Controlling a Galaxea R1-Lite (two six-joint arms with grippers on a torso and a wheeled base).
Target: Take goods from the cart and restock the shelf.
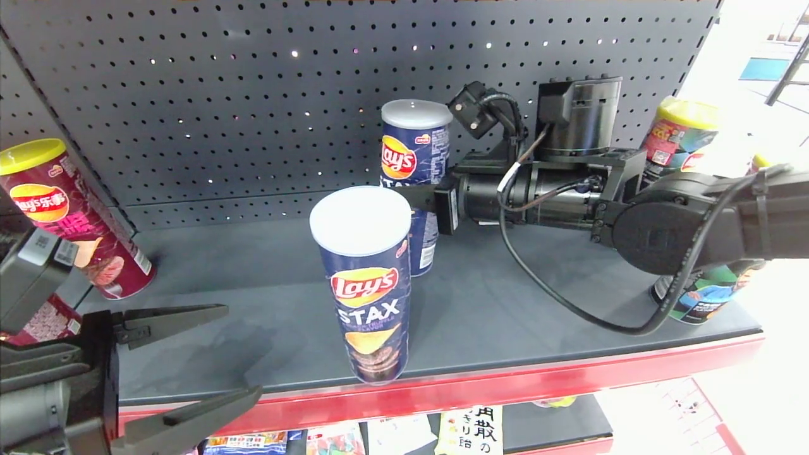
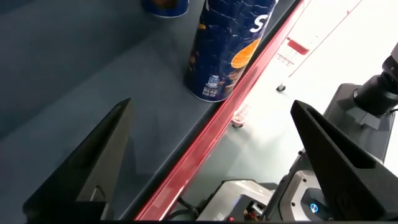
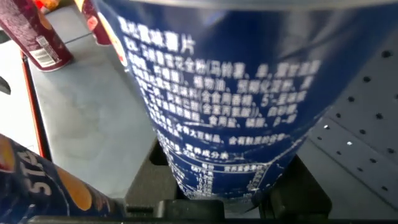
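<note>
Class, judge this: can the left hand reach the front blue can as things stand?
Probably yes: the left hand is open, and only bare shelf lies between it and the front blue can.

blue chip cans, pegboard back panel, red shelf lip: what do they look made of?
Blue cylindrical chip can at the front and the matching blue can behind it: likely cardboard tubes with glossy printed wrap, given the label sheen; pale lids look like matte plastic.
Dark grey perforated back panel: probably painted sheet metal, regular punched holes.
Red shelf lip: glossy, painted metal or plastic; cannot tell.
</note>
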